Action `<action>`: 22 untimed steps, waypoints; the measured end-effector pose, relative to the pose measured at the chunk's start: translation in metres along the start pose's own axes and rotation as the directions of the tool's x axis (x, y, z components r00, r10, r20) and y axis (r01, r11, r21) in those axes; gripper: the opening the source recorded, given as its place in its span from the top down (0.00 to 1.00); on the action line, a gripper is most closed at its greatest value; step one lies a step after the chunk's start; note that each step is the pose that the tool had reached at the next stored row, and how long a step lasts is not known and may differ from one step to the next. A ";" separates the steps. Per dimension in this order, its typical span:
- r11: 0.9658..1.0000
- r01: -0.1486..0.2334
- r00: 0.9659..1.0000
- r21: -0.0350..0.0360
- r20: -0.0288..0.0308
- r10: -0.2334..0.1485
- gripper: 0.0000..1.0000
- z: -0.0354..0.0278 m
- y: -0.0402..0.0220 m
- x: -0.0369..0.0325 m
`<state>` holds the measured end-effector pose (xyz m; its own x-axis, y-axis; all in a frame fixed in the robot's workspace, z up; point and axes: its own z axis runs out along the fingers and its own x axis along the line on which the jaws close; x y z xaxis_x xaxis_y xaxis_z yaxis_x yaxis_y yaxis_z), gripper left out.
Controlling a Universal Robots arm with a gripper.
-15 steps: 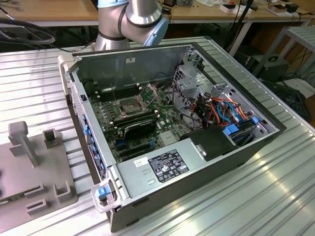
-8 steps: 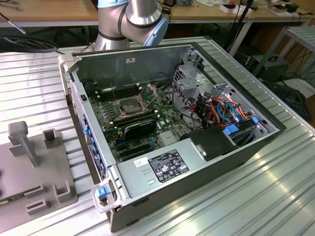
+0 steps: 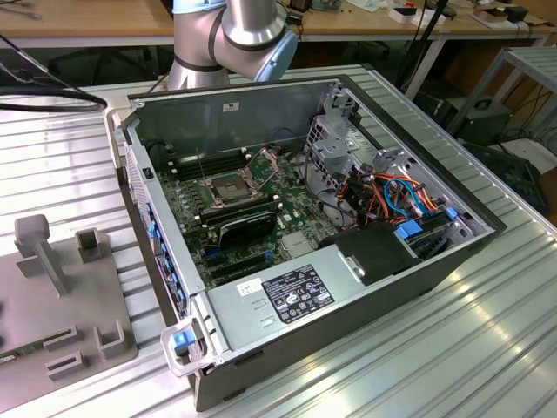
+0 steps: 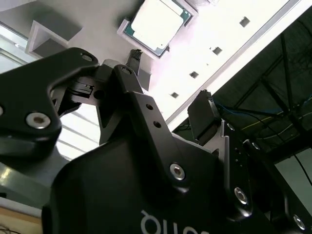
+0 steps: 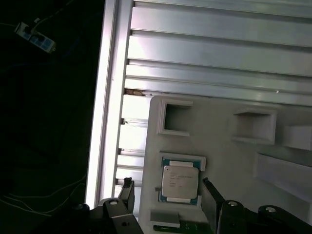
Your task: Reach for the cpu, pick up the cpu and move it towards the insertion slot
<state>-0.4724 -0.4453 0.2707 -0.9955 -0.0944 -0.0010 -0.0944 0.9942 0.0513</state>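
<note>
Gripper point(image 5: 166, 184) is partly open, nothing pinched. One finger sits each side of the cpu point(image 5: 180, 182), w/ a gap to the chip on both sides. Can't tell if the tips touch the plate.

Cpu lies flat, pale face up, in a shallow framed recess of a light grey fixture plate point(image 5: 234, 161). That's well apart from the insertion slot point(image 3: 228, 185), which sits on the board inside the open PC case point(image 3: 418, 287).

Around the cpu: two square pockets point(image 5: 175, 118) in the same plate, and the slatted alu table point(image 5: 219, 48) under it. The table edge and dark floor are just beside. Nothing lies between the fingers and the chip.

Around the slot: black card point(image 3: 248, 225) just beside it, labelled grey box point(image 3: 278, 296) nearer the case front, and an orange/blue cable bundle point(image 3: 392, 192) toward the exterior view's right.

Hard to make out:
- Whether the slot's frame plate is up or down.
- In the second wrist view the gripper body covers most of the pic, and the cpu is cut by the frame edge.
- In the exterior view the arm point(image 3: 231, 35) runs out of frame at the top.

Exterior view gives the case and slot. Both wrist views give the cpu and fingers point(image 4: 204, 114).
</note>
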 end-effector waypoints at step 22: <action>0.999 -0.048 0.999 0.013 0.002 0.048 0.34 0.0704 -0.0116 -0.0206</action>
<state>-0.4511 -0.4513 0.1998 -0.9989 -0.0463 -0.0001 -0.0462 0.9982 0.0381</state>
